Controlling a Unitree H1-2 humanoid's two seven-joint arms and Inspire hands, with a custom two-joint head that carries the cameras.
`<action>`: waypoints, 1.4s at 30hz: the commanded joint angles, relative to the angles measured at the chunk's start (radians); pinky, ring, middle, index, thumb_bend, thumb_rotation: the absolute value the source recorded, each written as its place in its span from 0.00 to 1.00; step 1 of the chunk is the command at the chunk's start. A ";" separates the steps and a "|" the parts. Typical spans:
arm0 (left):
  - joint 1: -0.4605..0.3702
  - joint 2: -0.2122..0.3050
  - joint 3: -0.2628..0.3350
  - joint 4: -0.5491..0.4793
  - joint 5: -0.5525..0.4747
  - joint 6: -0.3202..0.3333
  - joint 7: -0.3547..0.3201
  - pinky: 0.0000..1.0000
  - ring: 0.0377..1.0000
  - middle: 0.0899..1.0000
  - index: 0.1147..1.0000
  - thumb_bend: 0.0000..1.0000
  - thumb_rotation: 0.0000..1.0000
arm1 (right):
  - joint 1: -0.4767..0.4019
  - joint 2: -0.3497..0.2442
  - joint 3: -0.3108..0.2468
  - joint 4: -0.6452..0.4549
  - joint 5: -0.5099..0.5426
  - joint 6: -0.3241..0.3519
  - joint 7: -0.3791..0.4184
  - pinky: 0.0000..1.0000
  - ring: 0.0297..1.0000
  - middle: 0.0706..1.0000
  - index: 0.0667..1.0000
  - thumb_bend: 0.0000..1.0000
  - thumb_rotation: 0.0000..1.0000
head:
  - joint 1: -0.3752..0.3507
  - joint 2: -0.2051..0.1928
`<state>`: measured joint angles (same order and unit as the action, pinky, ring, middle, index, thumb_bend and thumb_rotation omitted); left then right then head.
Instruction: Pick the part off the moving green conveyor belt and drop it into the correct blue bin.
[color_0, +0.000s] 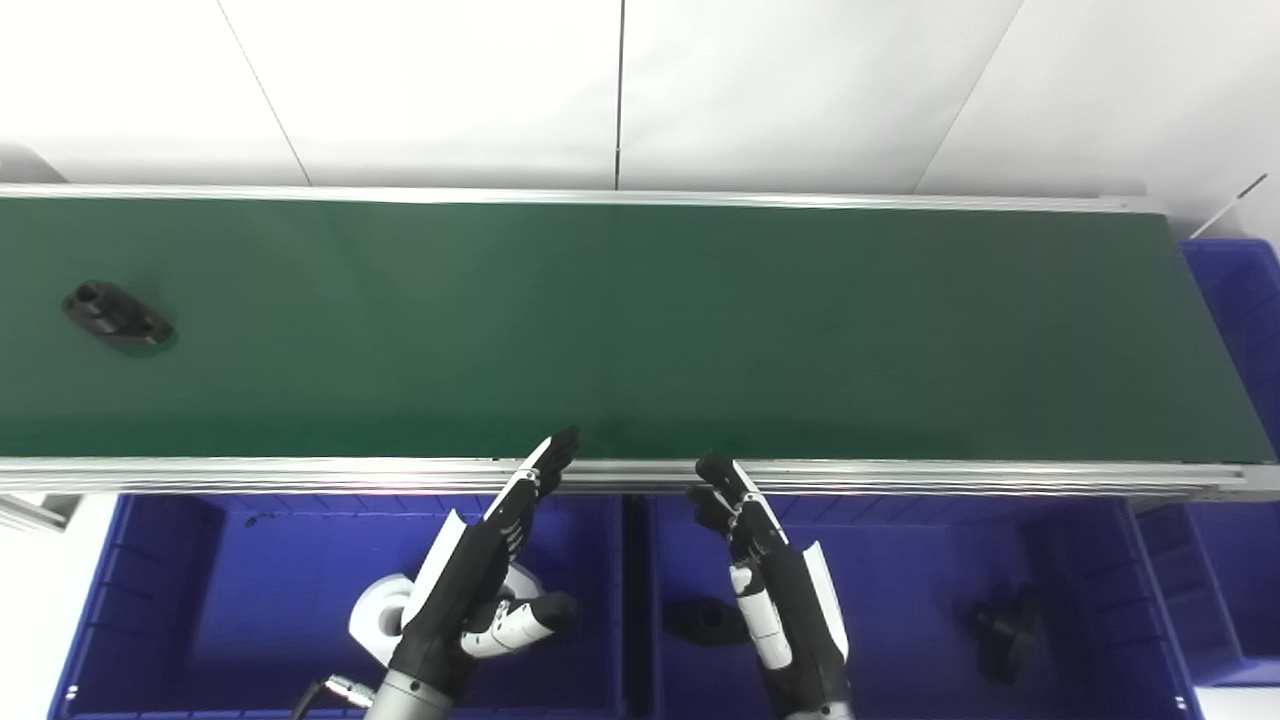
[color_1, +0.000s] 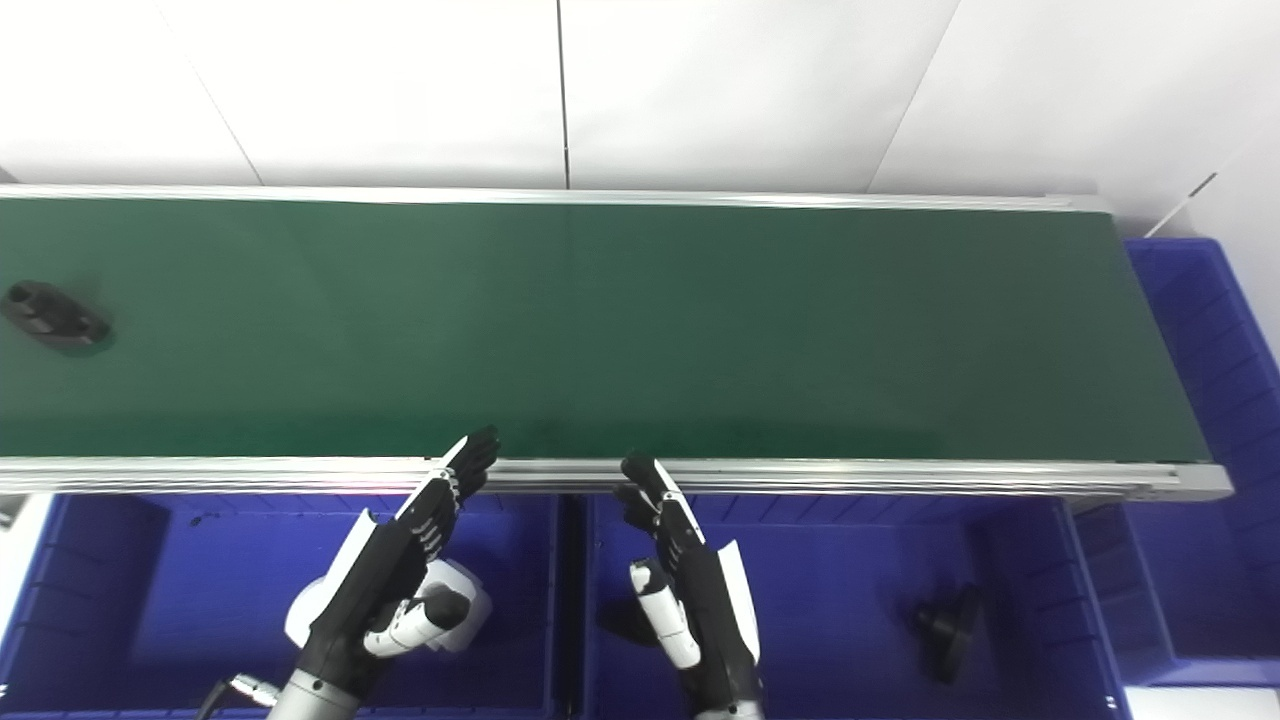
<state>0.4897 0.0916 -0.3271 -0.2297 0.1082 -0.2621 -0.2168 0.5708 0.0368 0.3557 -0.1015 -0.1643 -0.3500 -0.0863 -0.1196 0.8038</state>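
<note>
Black part (color_0: 117, 316) at the conveyor belt's (color_0: 640, 330) far left looks rigid, probably plastic, best pinched across its narrow waist; both the left hand (color_0: 480, 580) and the right hand (color_0: 770, 570) have fingers spread, empty.

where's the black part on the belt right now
The black part lies at the far left end of the green conveyor belt, about midway across its width, well away from both open hands waiting at the near rail.
</note>
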 joint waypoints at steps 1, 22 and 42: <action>-0.001 0.001 -0.002 -0.018 -0.003 -0.022 0.007 0.97 0.98 0.96 0.96 0.78 0.80 | 0.011 0.013 0.008 -0.019 -0.004 -0.049 0.008 0.85 0.86 0.90 0.91 0.79 0.97 | -0.003 0.000; 0.045 -0.009 0.009 -0.008 0.009 -0.039 0.037 0.96 0.98 0.97 0.93 0.77 0.85 | 0.003 -0.008 0.035 -0.021 -0.002 -0.087 0.043 0.93 0.96 0.97 0.94 0.80 0.98 | -0.003 0.001; 0.075 -0.017 0.013 0.032 -0.030 -0.130 0.057 1.00 1.00 1.00 0.98 0.79 0.88 | -0.006 -0.029 0.026 -0.013 -0.005 -0.092 0.052 0.94 0.97 0.98 0.96 0.81 1.00 | 0.026 -0.026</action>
<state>0.5596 0.0854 -0.3120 -0.1874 0.0729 -0.3483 -0.1728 0.5656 0.0081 0.3789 -0.1017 -0.1713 -0.3842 -0.0476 -0.0997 0.7824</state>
